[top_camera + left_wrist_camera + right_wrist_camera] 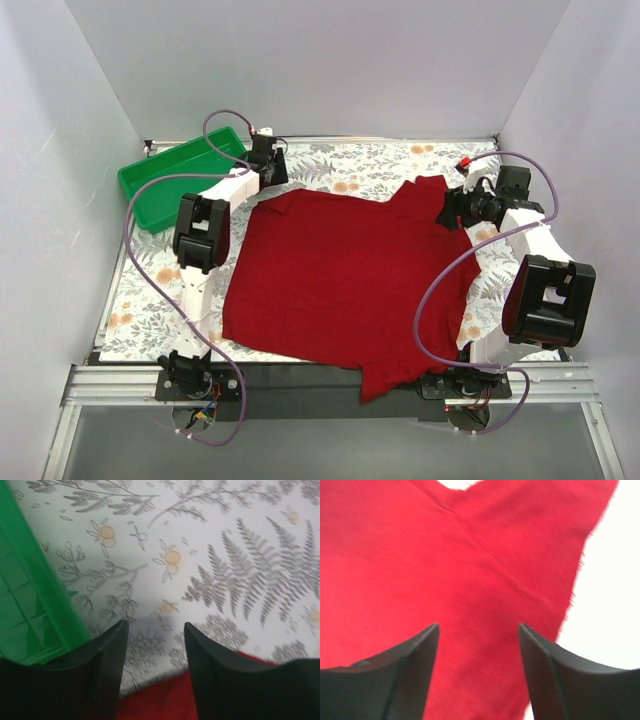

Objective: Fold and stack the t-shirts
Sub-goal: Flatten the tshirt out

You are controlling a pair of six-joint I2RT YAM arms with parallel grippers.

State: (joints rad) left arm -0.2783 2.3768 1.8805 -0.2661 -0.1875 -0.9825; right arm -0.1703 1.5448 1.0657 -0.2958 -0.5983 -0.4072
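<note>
The t-shirt [340, 280] lies unfolded across the counter [150, 300], one part hanging over the near edge; all folding is not yet done. The left end effector [155, 630] and right end effector [478, 630], at its far corners, are wide open and empty.

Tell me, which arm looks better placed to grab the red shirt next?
Right, probably. Its open right gripper hangs directly over the t-shirt; the left gripper, also open, sits mostly over tablecloth beside the green tray, at the shirt's edge.
</note>
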